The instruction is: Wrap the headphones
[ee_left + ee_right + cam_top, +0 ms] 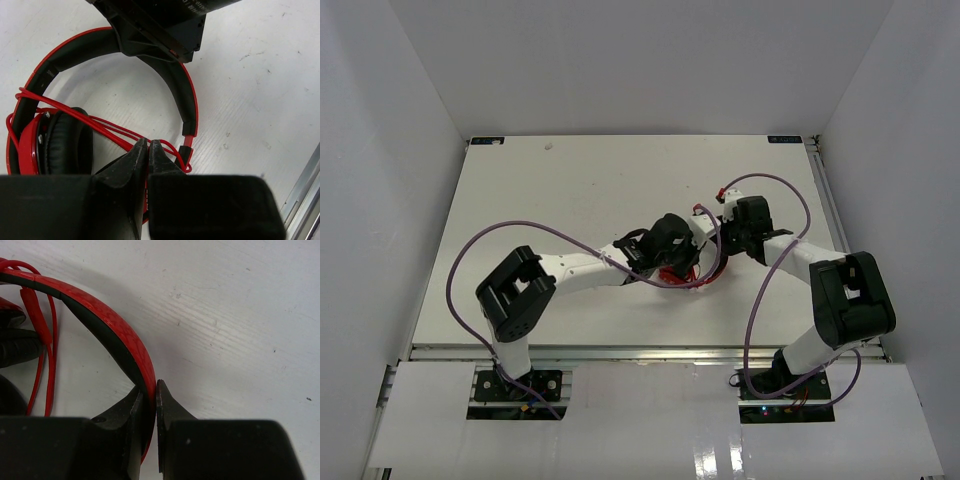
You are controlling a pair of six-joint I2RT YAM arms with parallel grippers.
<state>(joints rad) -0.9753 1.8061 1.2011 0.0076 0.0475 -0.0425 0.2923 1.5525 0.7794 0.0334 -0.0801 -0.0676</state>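
Left wrist view: the left pincer [148, 146] is pressed together with the cord [100, 127] running into its tips, so it is pinching the cord as far as I can tell. To its left the strands run back to an ear cup [65, 145], and one small loop shows just to its right. Beyond the tips the band [189, 95] arcs over the table [250, 75].

In the right wrist view, the right pincer [150, 390] clamps the band edge-on between its tips, with cord strands hanging to its left.

I judge the step in hand to be the winding itself. Several passes already lie across the headphones [678, 275], and the rest of the cord is out of sight. The next move calls for the left pincer to carry its strand round the band under light tension while the right holds the frame steady — too hard a pull could drag the laid loops off.

From above, both arms reach in from their bases, elbows out to the sides. Their wrists meet mid-table, tipped down over the headphones, which lie largely hidden beneath them.
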